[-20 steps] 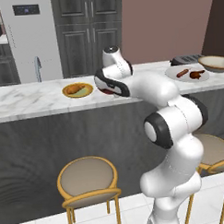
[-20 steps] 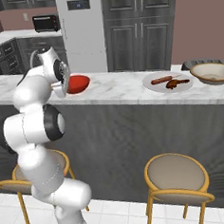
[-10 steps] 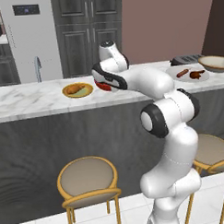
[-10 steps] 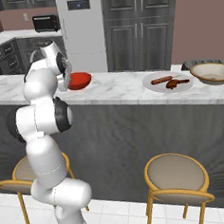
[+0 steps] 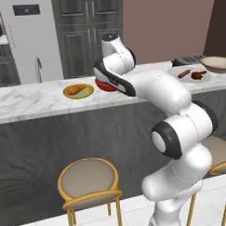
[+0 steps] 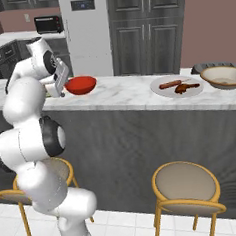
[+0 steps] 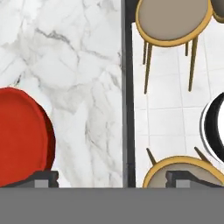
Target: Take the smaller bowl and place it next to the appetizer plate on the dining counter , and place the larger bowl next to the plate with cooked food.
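Note:
The smaller bowl (image 5: 104, 85), glossy red, stands on the dining counter (image 5: 30, 102) just right of the yellow-green appetizer plate (image 5: 78, 91). My gripper (image 7: 113, 178) hangs open over the counter's front edge. The red bowl (image 7: 22, 135) lies beside its left fingertip (image 7: 41, 177), and nothing is between the fingers. In the right base view my hand stands just left of the red bowl (image 6: 80, 85). Far to the right, the larger cream bowl (image 6: 223, 76) sits beside the white plate with cooked food (image 6: 177, 87).
Round stools with golden frames (image 5: 88, 178) (image 6: 188, 182) stand on the tiled floor in front of the counter. A dark flat object (image 5: 187, 60) lies behind the white plate (image 5: 192, 75). Fridge and dark cabinets line the back wall.
The jaws have opened and let go of the red bowl, which stays on the counter by the yellow-green plate. The arm has risen and drawn back from the bowl, toward its base.

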Available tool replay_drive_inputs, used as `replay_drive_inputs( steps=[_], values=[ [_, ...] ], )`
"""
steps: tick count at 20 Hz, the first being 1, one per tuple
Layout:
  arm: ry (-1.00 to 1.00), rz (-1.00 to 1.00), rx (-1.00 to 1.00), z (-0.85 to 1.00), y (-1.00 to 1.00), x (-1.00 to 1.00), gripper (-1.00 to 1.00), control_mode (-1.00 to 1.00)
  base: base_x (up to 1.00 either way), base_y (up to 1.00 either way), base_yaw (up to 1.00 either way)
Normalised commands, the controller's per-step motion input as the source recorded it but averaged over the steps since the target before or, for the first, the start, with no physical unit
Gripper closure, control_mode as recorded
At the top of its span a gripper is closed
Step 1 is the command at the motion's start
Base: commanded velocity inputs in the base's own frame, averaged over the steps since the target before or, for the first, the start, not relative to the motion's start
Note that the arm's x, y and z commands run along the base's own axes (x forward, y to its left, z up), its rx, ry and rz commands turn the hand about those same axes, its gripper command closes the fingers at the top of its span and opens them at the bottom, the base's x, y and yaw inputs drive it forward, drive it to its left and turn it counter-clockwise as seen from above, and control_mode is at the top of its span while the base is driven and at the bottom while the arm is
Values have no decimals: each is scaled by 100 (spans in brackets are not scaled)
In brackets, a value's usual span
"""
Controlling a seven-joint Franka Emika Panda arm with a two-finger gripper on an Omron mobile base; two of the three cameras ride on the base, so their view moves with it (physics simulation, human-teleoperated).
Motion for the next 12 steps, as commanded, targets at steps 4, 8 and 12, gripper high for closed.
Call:
replay_drive_inputs(
  steps=[4,8,12],
  values=[
    [-4,-14,0,0,-77,-76,-100,-100,0,0,0],
    [-10,-10,0,2,-79,-84,-100,-100,0,0,0],
    [-17,-1,1,23,-51,-100,-100,-100,0,0,0]
  ],
)
